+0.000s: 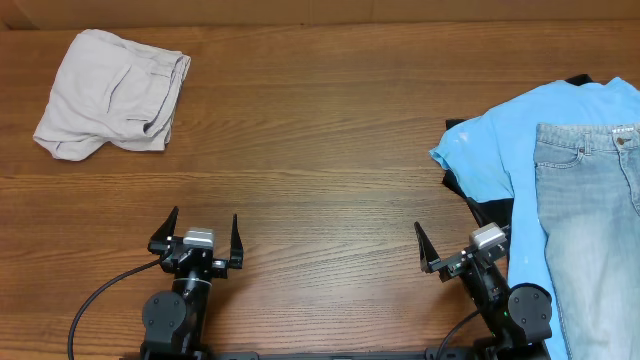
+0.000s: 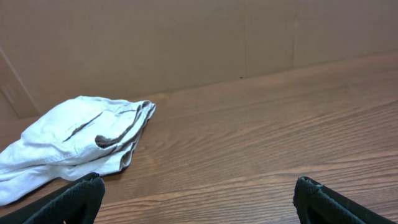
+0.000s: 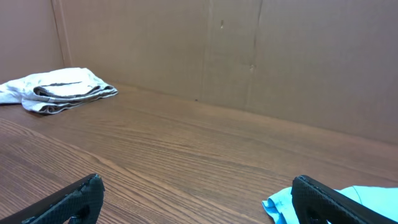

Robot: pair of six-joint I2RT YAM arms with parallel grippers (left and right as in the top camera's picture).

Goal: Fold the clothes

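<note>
— Wooden table (image 1: 330,150), cardboard wall (image 2: 186,43) behind it. Where do the clothes lie?

— Trousers (image 1: 115,95) sit folded near the far left corner. Jeans (image 1: 590,220) lie flat at the right edge on top of the T-shirt (image 1: 490,140), and a black garment (image 1: 485,210) peeps out beneath both.

— And the arms?

— Both rest at the near edge. Left gripper (image 1: 204,225) has its jaws spread wide over bare wood, holding nothing. Right gripper (image 1: 462,240) is just as wide and just as empty, close beside the pile.

— So what makes a good start?

— Probably the jeans, since they top the pile. The right arm is nearest. It should pinch only denim at the waistband, not the T-shirt under it, or the whole stack may drag along.

— Is one arm enough?

— Likely not. If the left arm takes the other corner, the cloth can slide flat to the open middle without twisting. That gives the fold room.
</note>
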